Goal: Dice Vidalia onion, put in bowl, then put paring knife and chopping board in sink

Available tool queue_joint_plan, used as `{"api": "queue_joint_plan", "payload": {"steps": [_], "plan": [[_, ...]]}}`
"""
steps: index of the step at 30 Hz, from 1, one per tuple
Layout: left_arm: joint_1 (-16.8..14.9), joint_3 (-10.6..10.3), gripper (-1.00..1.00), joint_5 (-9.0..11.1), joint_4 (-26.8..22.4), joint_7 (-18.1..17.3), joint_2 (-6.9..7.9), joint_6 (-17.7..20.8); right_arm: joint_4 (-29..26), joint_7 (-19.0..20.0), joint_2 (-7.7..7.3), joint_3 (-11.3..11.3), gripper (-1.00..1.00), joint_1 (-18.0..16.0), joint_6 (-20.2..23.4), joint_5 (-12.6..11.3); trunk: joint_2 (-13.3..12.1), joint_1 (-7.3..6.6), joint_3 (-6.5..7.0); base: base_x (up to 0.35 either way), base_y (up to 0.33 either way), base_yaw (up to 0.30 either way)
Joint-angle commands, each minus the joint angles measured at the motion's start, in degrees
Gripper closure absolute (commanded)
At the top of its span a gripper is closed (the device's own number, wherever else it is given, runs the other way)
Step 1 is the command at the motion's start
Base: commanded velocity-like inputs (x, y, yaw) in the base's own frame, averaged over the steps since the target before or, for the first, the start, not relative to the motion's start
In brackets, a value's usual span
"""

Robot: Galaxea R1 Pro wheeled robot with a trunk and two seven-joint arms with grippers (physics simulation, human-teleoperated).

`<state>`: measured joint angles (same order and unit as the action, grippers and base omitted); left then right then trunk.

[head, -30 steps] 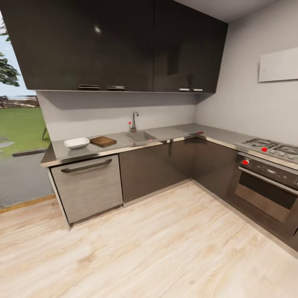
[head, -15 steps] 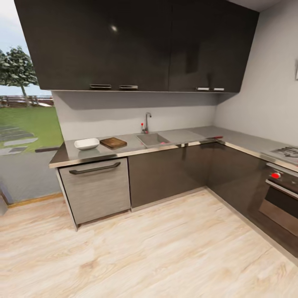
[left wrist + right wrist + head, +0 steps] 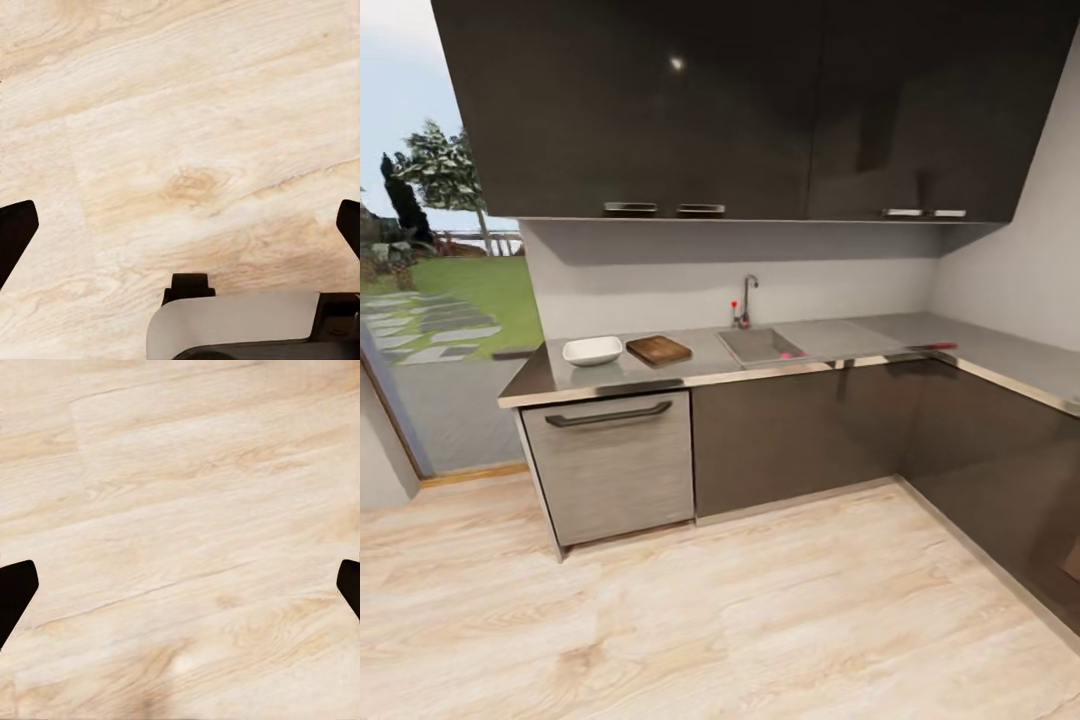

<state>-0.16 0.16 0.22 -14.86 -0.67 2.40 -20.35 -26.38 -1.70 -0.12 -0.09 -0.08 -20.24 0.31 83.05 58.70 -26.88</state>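
Well across the wooden floor [image 3: 760, 610], the counter [image 3: 690, 368] is running along the far wall, and the robot is standing well apart from it; the white bowl [image 3: 592, 350] is sitting at its left end, with the chopping board [image 3: 659, 349] just beside it on the right; further right the sink [image 3: 760, 346] is lying under its chrome tap [image 3: 747, 296], and a small pinkish spot at the basin's near right corner is probably the Vidalia onion [image 3: 792, 355], though it is too small to be sure; a slim thing with a red end, lying near the counter's right corner, may be the paring knife [image 3: 932, 347], but I cannot tell for certain.

The left pincer [image 3: 180, 225] is hanging released over bare floor, its dark fingertips [image 3: 15, 232] spread wide apart; the right pincer [image 3: 180, 585] is likewise hanging released, grasping nothing.

The risks are lying in the approach, I judge; stopping too far left would be leaving the basin beyond easy reach, and driving in too close would be pressing the low-hanging arms against the dark cabinet fronts [image 3: 800, 435]; the onion, round and tucked in a corner, is likely to roll from a careless pinch.
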Motion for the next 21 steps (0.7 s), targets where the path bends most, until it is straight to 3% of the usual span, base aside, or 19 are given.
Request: {"api": "queue_joint_plan", "payload": {"steps": [1,12,21], "plan": [[0.0,0.0,-1.0,0.0,0.0,-0.1,0.02,-0.1,0.0,-0.1,0.01,0.0,-1.0,0.0,-0.1,0.0,0.0,0.03,-0.05,0.304,-0.073,0.246],[0.0,0.3,-1.0,0.1,0.0,0.0,0.06,-0.1,0.1,-0.1,0.03,0.0,-1.0,0.0,-0.1,0.0,0.0,0.03,-0.05,0.312,-0.019,0.247],[0.0,0.2,-1.0,0.1,0.0,0.0,0.06,-0.1,0.1,-0.1,0.03,0.0,-1.0,0.0,-0.1,0.0,0.0,0.03,-0.05,0.293,-0.168,0.248]]}}
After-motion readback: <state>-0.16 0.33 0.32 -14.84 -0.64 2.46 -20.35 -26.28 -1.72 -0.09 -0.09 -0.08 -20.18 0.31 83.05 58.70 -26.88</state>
